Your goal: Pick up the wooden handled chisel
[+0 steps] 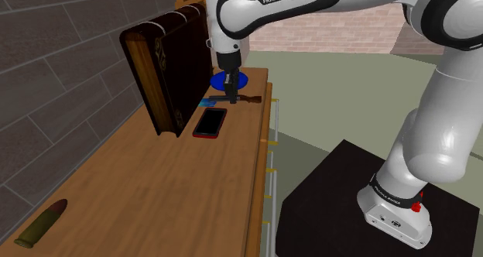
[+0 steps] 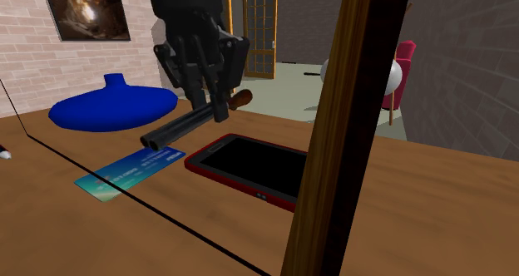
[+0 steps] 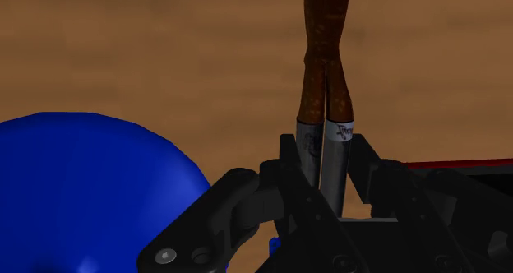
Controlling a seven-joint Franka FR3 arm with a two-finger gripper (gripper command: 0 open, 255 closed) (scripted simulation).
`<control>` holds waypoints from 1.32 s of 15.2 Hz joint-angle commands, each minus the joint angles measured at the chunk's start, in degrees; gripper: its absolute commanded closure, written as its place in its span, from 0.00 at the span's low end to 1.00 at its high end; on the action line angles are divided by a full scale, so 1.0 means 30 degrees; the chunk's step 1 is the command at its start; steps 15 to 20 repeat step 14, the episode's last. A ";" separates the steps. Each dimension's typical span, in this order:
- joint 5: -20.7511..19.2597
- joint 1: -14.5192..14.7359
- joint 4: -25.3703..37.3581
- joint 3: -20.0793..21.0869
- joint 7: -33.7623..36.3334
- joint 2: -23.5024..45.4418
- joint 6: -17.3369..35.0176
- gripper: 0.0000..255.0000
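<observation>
1. The wooden table (image 1: 178,193) runs away from the camera in the shoulder view, with a dark brick wall along that view's left.
2. The white arm (image 1: 433,139) rises from the black stand (image 1: 348,209) at the shoulder view's lower right and reaches over the table's far end.
3. A big dark brown book (image 1: 166,70) stands upright on the table, just beside the other things at the far end.
4. A blue, rounded vessel (image 2: 112,110) sits on the table just behind the gripper in the second exterior view.
5. A red-edged phone (image 2: 249,168) with a black screen lies flat between the book and the gripper.
6. The black gripper (image 2: 210,108) points down near the vessel, its fingers drawn in on either side of the chisel's metal part and clasping it.
7. The chisel (image 2: 241,99) lies crosswise in the gripper between vessel and phone, its brown wooden handle sticking out one side and its grey metal end the other. I cannot tell whether it touches the table.
8. A blue-green card (image 2: 129,173) lies flat just beside the phone, below the chisel's metal end.
9. A small olive and brown cartridge-shaped thing (image 1: 40,224) lies at the table's near end, well apart from the rest.
</observation>
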 commanded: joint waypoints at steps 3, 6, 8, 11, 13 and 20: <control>-0.0003 0.0010 0.1062 0.0010 0.0054 0.0003 -0.1062 1.00; -0.0010 0.0016 0.1878 0.0013 0.0088 0.0039 -0.1842 1.00; -0.0019 0.0021 0.2454 0.0017 0.0113 0.0087 -0.2370 1.00; -0.0037 0.0032 0.3369 0.0023 0.0156 0.0197 -0.3175 1.00; -0.0045 0.0037 0.3730 0.0026 0.0173 0.0247 -0.3487 1.00; -0.0046 0.0037 0.3735 0.0027 0.0173 0.0251 -0.3488 1.00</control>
